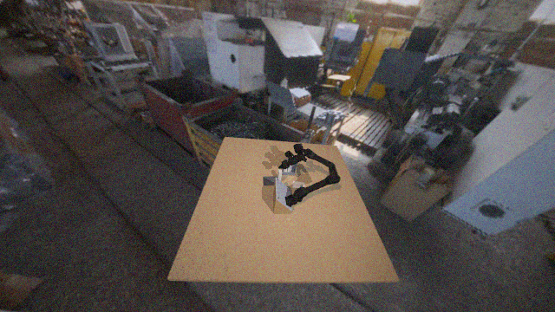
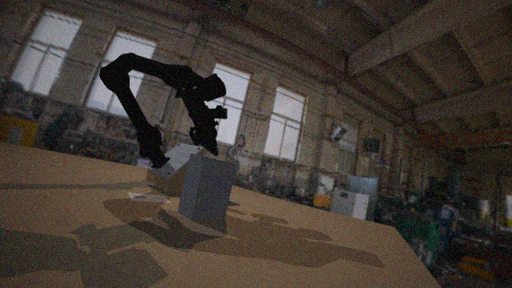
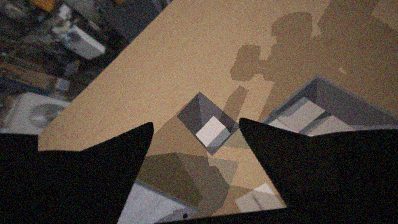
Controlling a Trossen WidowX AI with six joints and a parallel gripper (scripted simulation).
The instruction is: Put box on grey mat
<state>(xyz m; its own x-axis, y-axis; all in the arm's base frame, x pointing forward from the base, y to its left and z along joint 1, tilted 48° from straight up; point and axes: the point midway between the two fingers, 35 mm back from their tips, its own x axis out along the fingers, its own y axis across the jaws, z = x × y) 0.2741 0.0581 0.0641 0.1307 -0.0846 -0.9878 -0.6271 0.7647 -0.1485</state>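
Note:
My gripper (image 1: 284, 165) (image 2: 207, 146) (image 3: 197, 124) is open and empty. It hangs above the table, a little over a tall grey bin (image 2: 206, 192). In the wrist view a grey mat lies straight below between the fingers, with a pale square (image 3: 212, 131) on it. A wider grey container (image 3: 345, 102) with two pale boxes (image 3: 301, 114) shows at the right, partly behind the right finger. A flat pale card (image 2: 146, 197) (image 3: 254, 199) lies on the table by the bin, apart from the gripper. Its print is not readable. I can make out the grey mat's edges among the shadows.
The tan table (image 1: 269, 243) (image 2: 320, 256) carries the arm's base (image 1: 291, 200) (image 2: 156, 160) and a pale grey slab (image 2: 178, 157) (image 3: 145, 207) next to it. Dark arm shadows fall across the table. A cluttered workshop surrounds the table.

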